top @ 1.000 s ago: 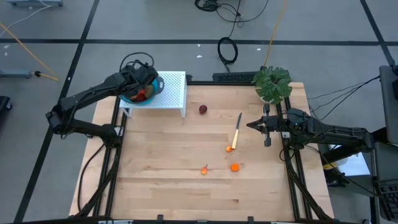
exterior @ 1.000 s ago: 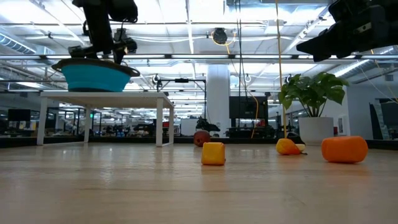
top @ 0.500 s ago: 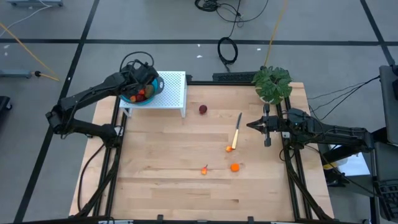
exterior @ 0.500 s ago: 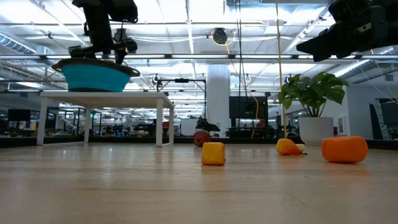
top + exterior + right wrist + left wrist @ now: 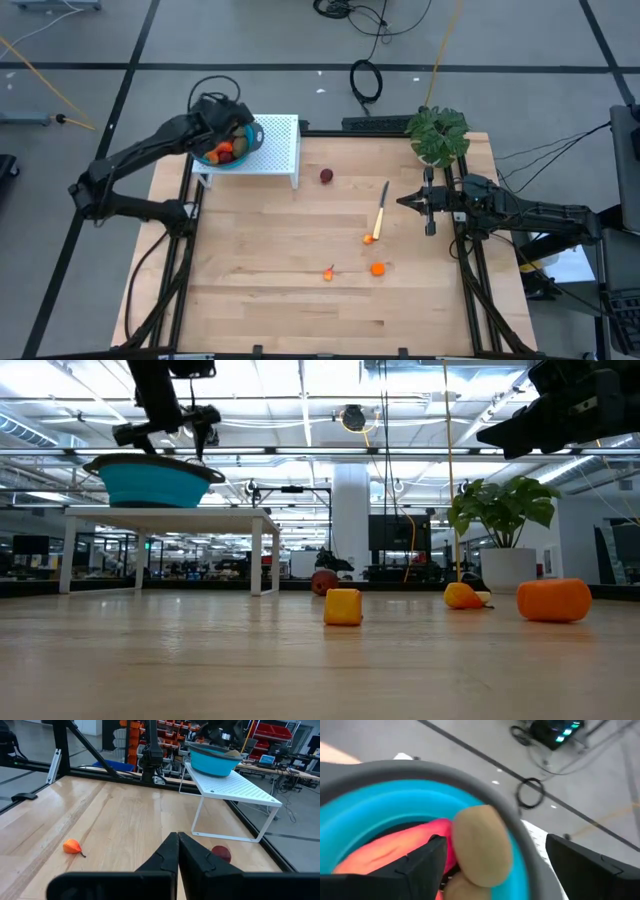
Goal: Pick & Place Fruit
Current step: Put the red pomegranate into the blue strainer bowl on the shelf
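A: What is left on the worktop (image 5: 250, 250)?

B: Nearest, a small orange-yellow fruit with a stem and an orange piece (image 5: 554, 600) are seen; farther on, a small orange fruit (image 5: 461, 596) by the knife (image 5: 382, 208), then a dark red ball (image 5: 326, 176). None is gripped.

A: And what is done?

B: Several fruits (image 5: 226, 151) are lodged in the blue bowl (image 5: 155, 482) on the white rack (image 5: 285, 140). The left gripper (image 5: 165, 432) is spread wide above it, empty. The right gripper (image 5: 431, 203) is clenched, parked near the plant (image 5: 438, 133).
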You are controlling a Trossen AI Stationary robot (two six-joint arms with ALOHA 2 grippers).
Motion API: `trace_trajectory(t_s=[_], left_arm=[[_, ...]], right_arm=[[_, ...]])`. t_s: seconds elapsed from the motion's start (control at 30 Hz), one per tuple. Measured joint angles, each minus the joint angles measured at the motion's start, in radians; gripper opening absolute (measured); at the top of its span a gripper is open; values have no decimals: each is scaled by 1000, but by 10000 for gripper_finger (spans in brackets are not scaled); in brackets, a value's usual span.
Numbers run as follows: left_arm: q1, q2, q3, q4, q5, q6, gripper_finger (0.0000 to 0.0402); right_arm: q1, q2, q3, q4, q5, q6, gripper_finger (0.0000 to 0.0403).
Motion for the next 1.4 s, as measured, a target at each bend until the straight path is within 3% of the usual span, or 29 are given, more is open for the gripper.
trace_trajectory(t_s=[0.23,0.53,0.83,1.03,1.17,1.4], left_arm=[[-90,-70,0,177,132,148,339],[-352,-66,0,390,152,387,340],[-564,-61,0,325,153,441,340],[-656,-55,-13,258,113,455,338],[-698,-53,-58,292,91,459,303],[-731,-57,-138,415,91,538,183]], right_arm=[[0,0,0,0,0,1,0],[0,0,0,29,-4,1,0],[1,18,0,34,-8,62,0],[3,77,0,42,-77,80,0],[3,125,0,96,-86,80,0],[3,204,0,187,-87,80,0]])
